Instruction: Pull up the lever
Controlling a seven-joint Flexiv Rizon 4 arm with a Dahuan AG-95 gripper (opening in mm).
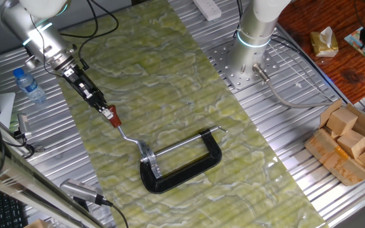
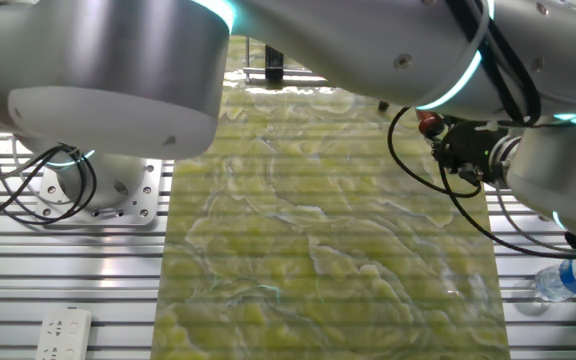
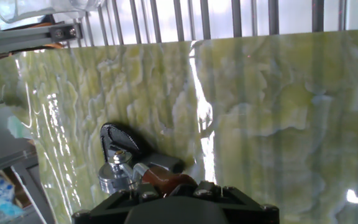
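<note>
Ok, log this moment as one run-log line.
task: pull up lever | gripper: shut on lever knob | clamp: flat on green mat | lever: raised off mat

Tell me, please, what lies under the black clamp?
Under the clamp lies the green marbled mat, spread over the slatted metal table. The table beneath the mat is covered.

The lever [image 1: 130, 136] is a thin, bent silver rod with a small red-brown knob [image 1: 113, 116] at its top end. It is slanting up to the left from the clamp's silver bracket on the green mat.
</note>
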